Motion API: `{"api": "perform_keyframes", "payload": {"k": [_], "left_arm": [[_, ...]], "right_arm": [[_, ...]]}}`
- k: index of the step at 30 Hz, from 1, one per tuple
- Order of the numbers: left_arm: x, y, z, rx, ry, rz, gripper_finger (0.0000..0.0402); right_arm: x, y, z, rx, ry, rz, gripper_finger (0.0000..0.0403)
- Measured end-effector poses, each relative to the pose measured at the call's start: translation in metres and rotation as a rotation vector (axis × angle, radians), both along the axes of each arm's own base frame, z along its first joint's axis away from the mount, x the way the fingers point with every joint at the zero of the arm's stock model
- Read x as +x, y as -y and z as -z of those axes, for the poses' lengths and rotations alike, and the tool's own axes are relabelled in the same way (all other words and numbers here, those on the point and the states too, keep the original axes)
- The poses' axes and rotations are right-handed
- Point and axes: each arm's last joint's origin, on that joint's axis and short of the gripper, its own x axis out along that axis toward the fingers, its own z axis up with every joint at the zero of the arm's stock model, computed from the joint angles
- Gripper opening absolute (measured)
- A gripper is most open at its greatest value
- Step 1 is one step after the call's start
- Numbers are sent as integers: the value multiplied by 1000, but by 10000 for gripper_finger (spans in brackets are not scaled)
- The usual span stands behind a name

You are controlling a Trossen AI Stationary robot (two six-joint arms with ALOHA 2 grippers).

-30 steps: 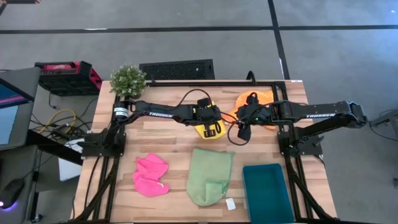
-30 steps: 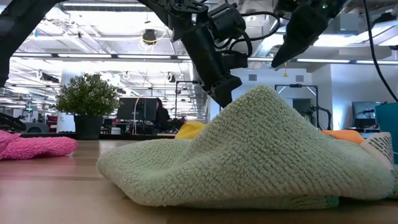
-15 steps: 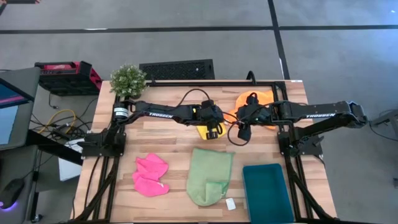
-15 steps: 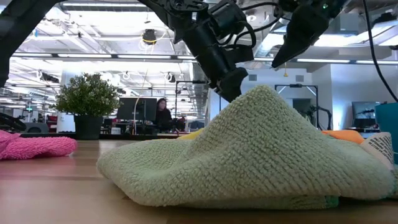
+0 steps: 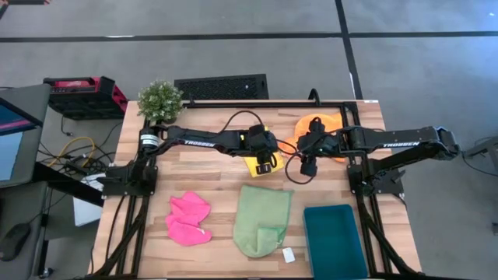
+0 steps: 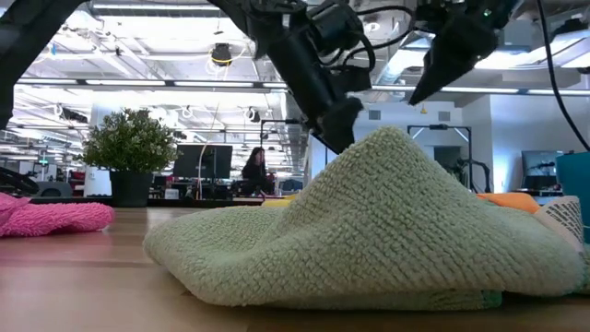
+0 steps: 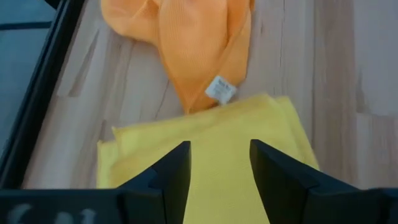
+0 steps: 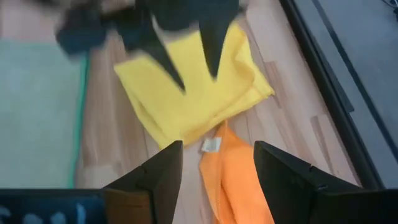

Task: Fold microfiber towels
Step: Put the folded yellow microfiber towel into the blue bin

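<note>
1. Left claw (image 5: 265,165) sits over the yellow towel (image 5: 257,158) at mid-bench. Its fingers (image 7: 171,171) stand apart with nothing between them; a second ago they were shut on the cloth. That is a release.
2. Yellow towel lies flat on the bench (image 5: 202,167) as a folded rectangle, one corner just beside the orange towel (image 5: 319,128). A second ago it was in the same spot below the claw. In the left wrist view the layers look roughly aligned, with the near edge hidden behind the fingers.
3. Right claw (image 5: 308,166) hovers just beside the yellow towel on the orange side, fingers apart, gripping nothing. No change in pose over the last second.
4. Orange towel is bunched at the far right of the bench, partly under the right arm, its white tag (image 7: 220,89) showing. Not folded.
5. Light green towel (image 5: 263,219) lies at front centre, loosely doubled and humped in the low view. Hot pink towel (image 5: 189,218) is crumpled at front left. Teal tray (image 5: 334,241) sits at front right, holding nothing that I can see.
6. My read: the yellow fold step has just finished and the release marks the hand-off to the next cloth. Orange is closest to the right claw. Roughly one of four is done; green and pink look like they need proper folding.
</note>
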Motion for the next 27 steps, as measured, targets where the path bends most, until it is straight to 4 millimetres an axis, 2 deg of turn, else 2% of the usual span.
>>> {"api": "perform_keyframes", "payload": {"k": [7,13,17,21,27], "left_arm": [[-24,32,-34,17,-64,-5,160],[-47,68,-56,94,-98,-93,160],[-62,90,-67,93,-86,-142,160],[-72,108,-71,70,-88,-169,160],[-85,128,-70,70,-116,-210,160]], "right_arm": [[10,-7,14,-79,-129,-150,221],[38,-26,51,-141,-284,-326,221],[60,-33,75,-166,-306,-382,221],[76,-34,95,-187,-307,-400,221],[89,-25,119,-220,-344,-384,221]]}}
